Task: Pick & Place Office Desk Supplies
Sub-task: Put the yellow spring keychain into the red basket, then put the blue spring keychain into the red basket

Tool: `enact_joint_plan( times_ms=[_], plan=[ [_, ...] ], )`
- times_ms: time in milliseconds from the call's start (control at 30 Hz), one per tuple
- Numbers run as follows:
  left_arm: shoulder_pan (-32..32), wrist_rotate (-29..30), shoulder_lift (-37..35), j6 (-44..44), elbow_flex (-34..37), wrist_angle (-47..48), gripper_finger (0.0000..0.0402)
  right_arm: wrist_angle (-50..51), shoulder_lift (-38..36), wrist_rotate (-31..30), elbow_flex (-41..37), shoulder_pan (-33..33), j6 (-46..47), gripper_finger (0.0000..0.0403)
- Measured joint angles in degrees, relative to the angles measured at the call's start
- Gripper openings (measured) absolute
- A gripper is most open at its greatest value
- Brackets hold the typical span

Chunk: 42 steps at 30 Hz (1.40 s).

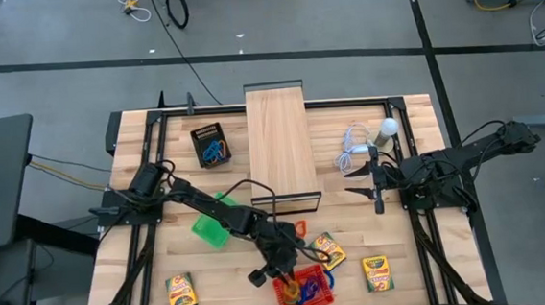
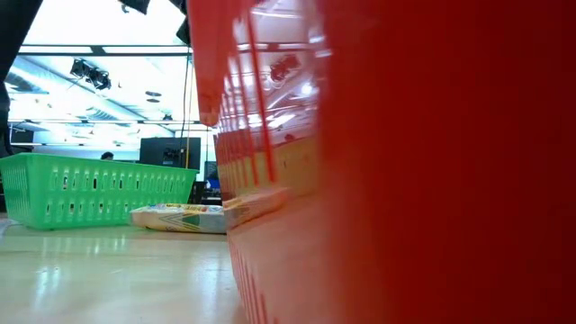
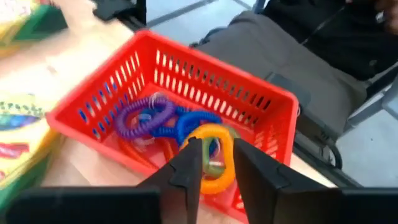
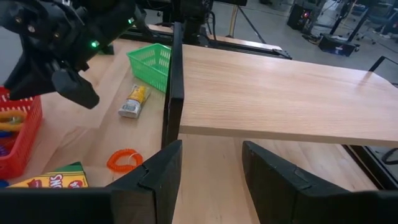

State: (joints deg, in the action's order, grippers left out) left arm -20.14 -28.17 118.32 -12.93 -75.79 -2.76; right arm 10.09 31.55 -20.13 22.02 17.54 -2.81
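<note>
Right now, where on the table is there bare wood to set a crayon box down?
Bare wood lies between the far-left crayon box and the red basket, and at the right edge beyond the right crayon box. It is crowded around the red basket, where the left claw, the middle crayon box and an orange loop sit.

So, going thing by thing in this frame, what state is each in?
left gripper: above the red basket, fingers parted around an orange loop
orange loop: between the fingers, over the basket
red basket: upright, holding purple and blue loops
green basket: upright on the table
loose orange loop: flat on the table
right gripper: open, empty, waiting beside the wooden box
</note>
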Motion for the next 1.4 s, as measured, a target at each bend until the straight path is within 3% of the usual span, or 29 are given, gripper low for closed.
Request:
enact_joint_plan(
  times_ms=[267, 700, 1067, 1400],
  plan=[
    [0.72, -0.66, -0.03, -0.06, 0.0, 2.96, 0.0129, -0.55, 1.69, 2.81, 0.0, 0.02, 0.6, 0.0176],
    [0.63, 3.31, -0.37, -0.48, -0.02, 7.68, 0.013, -6.95, 14.06, 5.6, -0.02, 0.04, 1.99, 0.0176],
    [0.7, 7.25, -1.57, -0.8, -0.23, 14.68, 0.013, -8.7, 14.58, 6.97, -0.02, 3.31, 2.21, 0.0176],
    [0.3, 13.39, -8.4, -2.95, -0.35, 17.74, 0.013, -9.11, 14.58, 4.06, -0.02, 5.85, 2.85, 0.0176]
  ],
)
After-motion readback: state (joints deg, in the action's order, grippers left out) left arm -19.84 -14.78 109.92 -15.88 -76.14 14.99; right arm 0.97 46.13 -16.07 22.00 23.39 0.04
